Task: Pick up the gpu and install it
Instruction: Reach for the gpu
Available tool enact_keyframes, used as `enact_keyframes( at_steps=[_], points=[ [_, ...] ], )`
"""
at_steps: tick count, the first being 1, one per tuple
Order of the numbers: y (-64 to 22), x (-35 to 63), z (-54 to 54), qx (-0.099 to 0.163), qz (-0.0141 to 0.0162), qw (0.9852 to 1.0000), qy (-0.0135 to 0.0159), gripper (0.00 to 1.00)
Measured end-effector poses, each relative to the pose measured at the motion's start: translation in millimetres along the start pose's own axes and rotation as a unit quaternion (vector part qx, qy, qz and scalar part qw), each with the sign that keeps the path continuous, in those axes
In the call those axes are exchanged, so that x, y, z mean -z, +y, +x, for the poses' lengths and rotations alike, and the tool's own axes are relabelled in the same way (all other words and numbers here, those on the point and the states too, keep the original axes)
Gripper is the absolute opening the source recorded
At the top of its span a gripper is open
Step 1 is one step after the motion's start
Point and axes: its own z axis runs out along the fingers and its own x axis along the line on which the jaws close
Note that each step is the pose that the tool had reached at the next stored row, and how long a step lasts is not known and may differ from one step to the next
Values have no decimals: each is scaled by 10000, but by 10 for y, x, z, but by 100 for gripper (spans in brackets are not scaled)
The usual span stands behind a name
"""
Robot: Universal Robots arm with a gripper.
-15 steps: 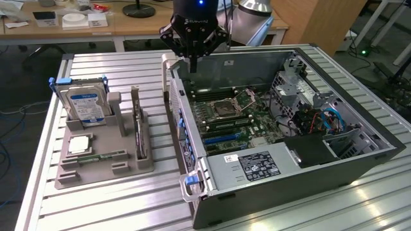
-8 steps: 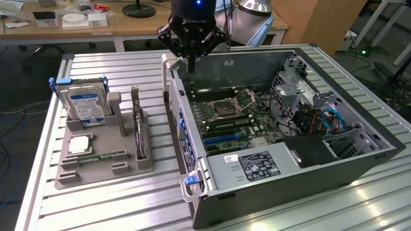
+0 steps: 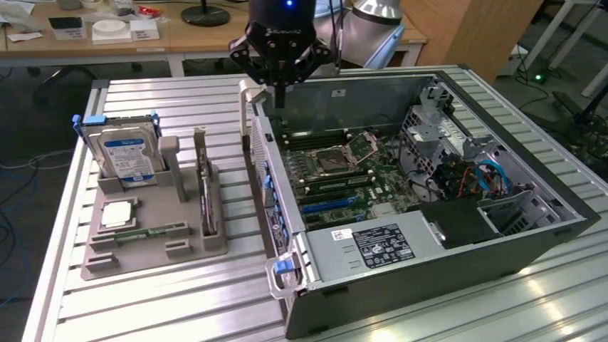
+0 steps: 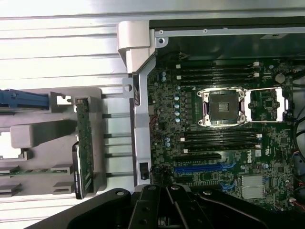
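Gripper over case wall, jaws look pressed together, empty. Gpu upright beside case; I'd spread them, align along its edge.

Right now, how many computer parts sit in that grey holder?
4: hard drive upright at one end, processor chip lying flat, memory stick beside it, gpu on edge nearest the case. None seems hidden.

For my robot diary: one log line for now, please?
gripper over case edge | gpu upright in holder | not picked up
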Motion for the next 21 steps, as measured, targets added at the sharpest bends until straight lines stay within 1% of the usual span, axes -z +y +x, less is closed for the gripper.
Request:
enact_keyframes(
  at_steps=[21],
  points=[
    [-13, 4, 131, 0, 0, 10000, 0, 11]
  ],
)
